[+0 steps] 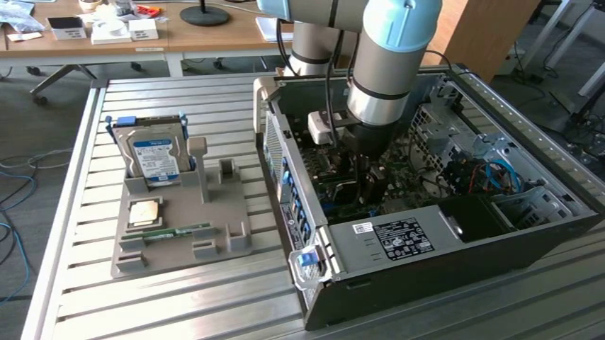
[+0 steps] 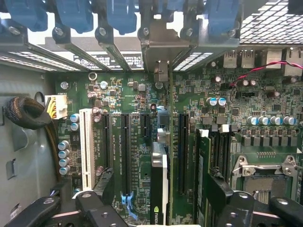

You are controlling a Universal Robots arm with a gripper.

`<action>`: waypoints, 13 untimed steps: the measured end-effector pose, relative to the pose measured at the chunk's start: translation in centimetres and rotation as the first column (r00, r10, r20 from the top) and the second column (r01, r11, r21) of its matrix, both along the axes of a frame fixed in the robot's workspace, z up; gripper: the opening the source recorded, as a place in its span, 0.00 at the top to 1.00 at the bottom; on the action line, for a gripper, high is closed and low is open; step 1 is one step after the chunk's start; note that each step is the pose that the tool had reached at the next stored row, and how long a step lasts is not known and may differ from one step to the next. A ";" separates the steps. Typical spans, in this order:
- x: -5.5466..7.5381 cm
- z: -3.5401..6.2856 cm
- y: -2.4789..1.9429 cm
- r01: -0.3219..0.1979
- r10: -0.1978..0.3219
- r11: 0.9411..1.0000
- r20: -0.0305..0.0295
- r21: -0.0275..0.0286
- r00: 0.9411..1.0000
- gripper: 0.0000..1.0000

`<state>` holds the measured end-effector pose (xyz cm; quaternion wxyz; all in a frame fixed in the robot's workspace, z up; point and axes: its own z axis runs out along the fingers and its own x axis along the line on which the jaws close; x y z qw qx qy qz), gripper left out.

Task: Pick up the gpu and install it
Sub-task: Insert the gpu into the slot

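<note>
The gpu [image 2: 159, 184] stands on edge over the motherboard [image 2: 222, 94] inside the open case [image 1: 492, 234], between the gripper's [image 2: 156, 208] open black fingers [image 2: 94, 208], its bracket end toward the rear slot covers [image 2: 156, 42]. On the slatted table [image 1: 189, 312], near its exterior-view left edge, a grey tray [image 1: 180, 234] holds a hard drive [image 1: 154, 157] upright, a CPU [image 1: 144, 212] and a RAM stick [image 1: 180, 231]. A wooden desk [image 1: 142, 39] stands behind.

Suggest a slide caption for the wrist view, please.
Open gripper fingers flank the gpu edge-on above the motherboard slots.
</note>
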<state>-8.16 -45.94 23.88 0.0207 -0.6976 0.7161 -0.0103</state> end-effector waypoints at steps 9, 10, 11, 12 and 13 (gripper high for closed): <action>0.0 1.53 0.00 0.000 0.000 1.000 0.000 0.000 1.000 0.13; 0.0 1.72 0.00 0.000 0.000 1.000 0.000 0.000 1.000 0.13; 0.0 1.88 0.00 0.000 0.000 1.000 0.000 0.000 1.000 0.13; 0.0 2.02 0.00 0.000 0.000 1.000 0.000 0.000 1.000 0.13; 0.0 2.17 0.00 0.000 0.000 1.000 0.000 0.000 1.000 0.13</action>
